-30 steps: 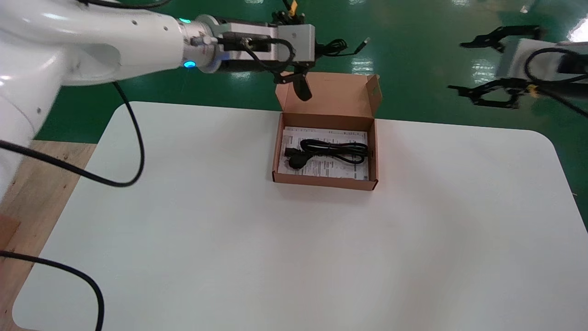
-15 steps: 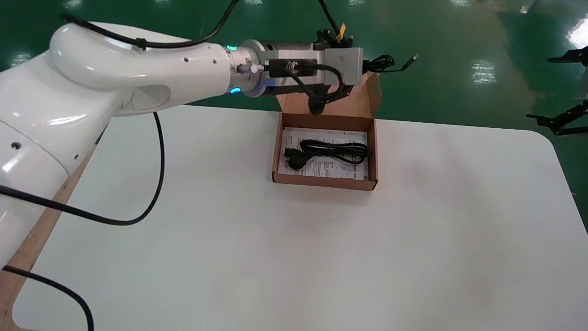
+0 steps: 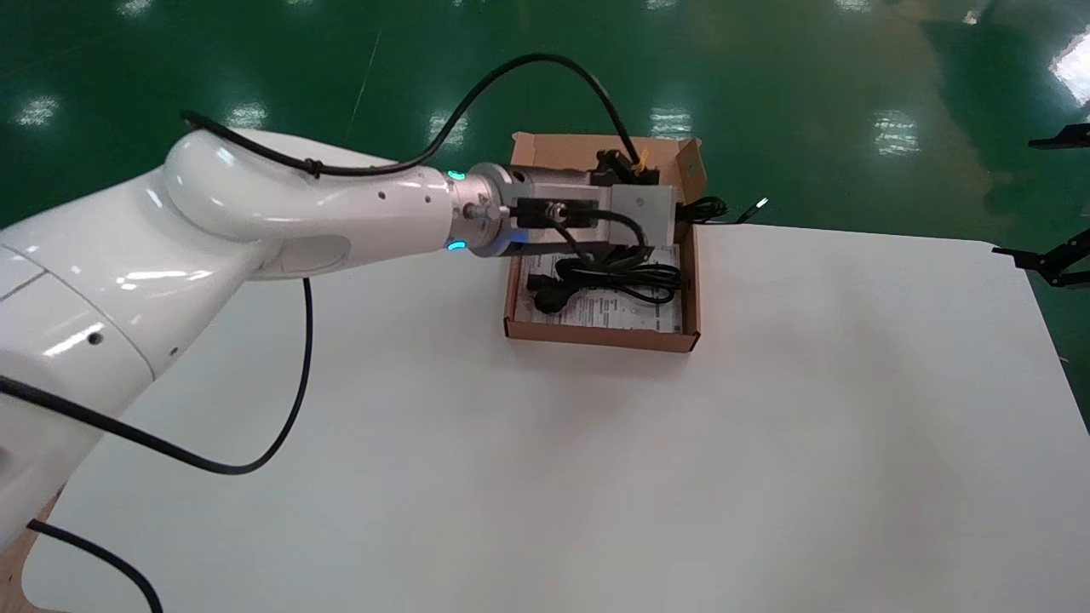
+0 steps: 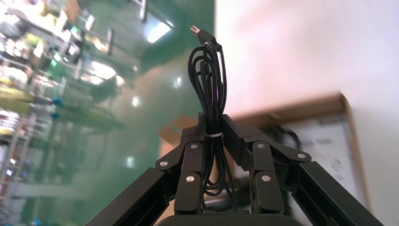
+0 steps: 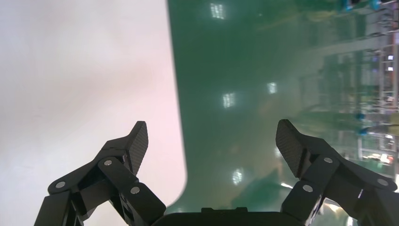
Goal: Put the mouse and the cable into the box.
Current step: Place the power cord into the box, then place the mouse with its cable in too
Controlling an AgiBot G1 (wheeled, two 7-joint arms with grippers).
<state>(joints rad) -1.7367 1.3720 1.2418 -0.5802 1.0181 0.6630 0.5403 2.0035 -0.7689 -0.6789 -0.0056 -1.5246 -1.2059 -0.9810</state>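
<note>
Left gripper clamped on a tied cable bundle, held above the far right part of the box. The bundle's long axis runs left-right, and its plug end pokes out past the box's right wall. The box's open floor lies below and to the near left of the bundle.

In the box: black power cable on a printed sheet. No mouse made out in any view.

Judgement: the release calls for a shift left and down, so the plug clears the wall.

Right gripper parked off the right edge of the table, fingers wide apart. The left arm is much nearer.
</note>
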